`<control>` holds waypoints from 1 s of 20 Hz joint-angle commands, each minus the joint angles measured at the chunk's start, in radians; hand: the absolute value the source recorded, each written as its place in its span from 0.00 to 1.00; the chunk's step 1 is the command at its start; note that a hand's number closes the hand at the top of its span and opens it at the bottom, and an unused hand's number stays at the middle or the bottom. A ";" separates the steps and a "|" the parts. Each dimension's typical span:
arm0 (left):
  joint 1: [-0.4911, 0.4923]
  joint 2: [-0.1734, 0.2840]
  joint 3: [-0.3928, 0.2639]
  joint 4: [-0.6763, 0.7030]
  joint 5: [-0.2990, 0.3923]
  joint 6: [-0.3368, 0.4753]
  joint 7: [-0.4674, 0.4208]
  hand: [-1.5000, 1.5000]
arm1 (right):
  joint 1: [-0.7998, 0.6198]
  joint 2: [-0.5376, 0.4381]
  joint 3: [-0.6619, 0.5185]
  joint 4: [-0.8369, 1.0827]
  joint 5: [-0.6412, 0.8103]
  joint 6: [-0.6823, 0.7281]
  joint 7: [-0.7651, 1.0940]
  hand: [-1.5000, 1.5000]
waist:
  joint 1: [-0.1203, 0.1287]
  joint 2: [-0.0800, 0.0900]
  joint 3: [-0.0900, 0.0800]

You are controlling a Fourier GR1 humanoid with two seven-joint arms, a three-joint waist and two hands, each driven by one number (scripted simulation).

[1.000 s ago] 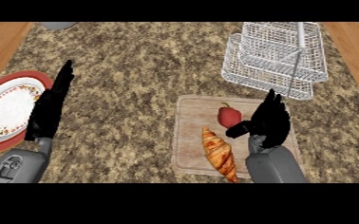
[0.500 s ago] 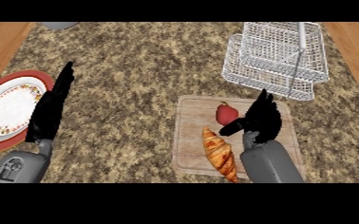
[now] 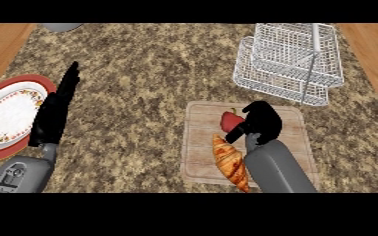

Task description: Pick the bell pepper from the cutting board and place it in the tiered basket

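Observation:
A red bell pepper (image 3: 230,120) lies on the wooden cutting board (image 3: 202,145) at the lower middle right. My right hand (image 3: 258,121) is over the board, fingers curled round the pepper's right side and hiding part of it. The white wire tiered basket (image 3: 290,62) stands at the upper right, beyond the board. My left hand (image 3: 56,109) rests open at the left edge, fingers up, next to a plate.
A croissant (image 3: 229,162) lies on the board just below the pepper, beside my right forearm. A red-rimmed patterned plate (image 3: 16,111) sits at the left edge. A grey object (image 3: 60,27) shows at the top left. Wooden strips border the counter on both sides.
My right hand has moved left across the board and its fingers have curled round the pepper. The left hand has stayed still.

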 commanded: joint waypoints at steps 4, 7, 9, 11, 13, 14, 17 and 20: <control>0.007 -0.018 0.003 -0.003 -0.022 -0.001 -0.001 0.50 | -0.094 0.017 0.022 0.019 -0.035 -0.054 0.242 1.00 | -0.003 0.007 0.007; -0.020 0.000 0.029 0.010 -0.001 -0.026 0.015 0.50 | -0.099 0.018 0.047 -0.003 -0.038 -0.125 0.254 1.00 | -0.005 0.006 0.007; 0.035 -0.023 0.030 0.014 0.002 -0.018 -0.038 0.50 | -0.098 0.018 0.030 -0.024 -0.015 -0.128 0.254 1.00 | -0.007 0.004 0.006; 0.032 0.004 0.038 -0.002 -0.001 -0.058 -0.028 0.50 | -0.165 0.018 0.136 0.024 -0.031 -0.154 0.254 1.00 | 0.004 0.007 0.007; -0.023 -0.044 0.014 0.044 -0.033 -0.022 -0.016 0.50 | -0.310 0.018 0.248 0.101 -0.150 -0.135 0.194 1.00 | 0.023 0.014 0.007; -0.041 -0.021 0.014 0.002 -0.016 -0.048 0.011 0.50 | -0.349 0.018 0.271 0.128 -0.189 -0.133 0.112 1.00 | 0.057 0.018 0.008; -0.059 -0.031 -0.001 0.011 -0.024 -0.058 0.005 0.50 | -0.464 0.018 0.319 0.191 -0.280 -0.128 -0.049 1.00 | 0.089 0.025 0.008; -0.039 -0.038 0.008 0.017 -0.031 -0.043 -0.007 0.50 | -0.523 0.018 0.339 0.173 -0.256 -0.314 -0.047 1.00 | 0.068 0.017 0.007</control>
